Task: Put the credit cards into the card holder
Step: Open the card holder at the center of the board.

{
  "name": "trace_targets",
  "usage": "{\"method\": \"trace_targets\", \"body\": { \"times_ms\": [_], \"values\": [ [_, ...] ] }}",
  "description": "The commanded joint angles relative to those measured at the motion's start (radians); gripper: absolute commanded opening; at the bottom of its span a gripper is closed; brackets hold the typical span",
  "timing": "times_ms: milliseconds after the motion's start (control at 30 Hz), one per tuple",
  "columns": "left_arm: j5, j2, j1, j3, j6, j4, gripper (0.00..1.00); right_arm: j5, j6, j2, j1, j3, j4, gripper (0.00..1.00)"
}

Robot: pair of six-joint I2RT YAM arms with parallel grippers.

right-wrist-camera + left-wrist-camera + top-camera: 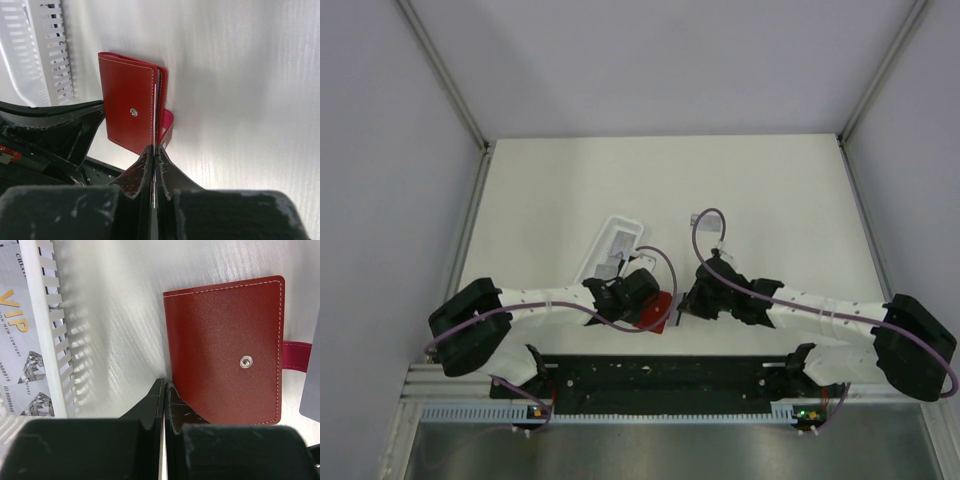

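The card holder is a small red wallet lying between the two grippers, folded over with its snap showing. My left gripper is shut with nothing in it. Its tips are at the wallet's near left corner, and one finger covers that corner. My right gripper is shut on a thin grey credit card, seen edge-on. The card's far end lies outside the wallet, just right of its open edge. The same card shows as a grey sliver in the left wrist view. More cards lie in the white tray.
A long white slotted tray lies just behind the left gripper, its slotted wall close to the wallet's left side. A small pale object lies on the table behind the right gripper. The black base rail runs along the near edge.
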Motion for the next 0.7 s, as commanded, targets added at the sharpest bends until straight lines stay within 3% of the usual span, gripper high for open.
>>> {"method": "trace_targets", "body": {
  "times_ms": [0, 667],
  "values": [
    [0.029, 0.023, -0.007, 0.008, -0.013, 0.001, 0.0, 0.018, -0.008, 0.007, -0.009, -0.006, -0.01, 0.0],
    [0.049, 0.037, -0.008, 0.011, -0.01, 0.012, 0.0, -0.054, -0.001, 0.1, -0.009, -0.029, 0.167, 0.0]
  ]
}}
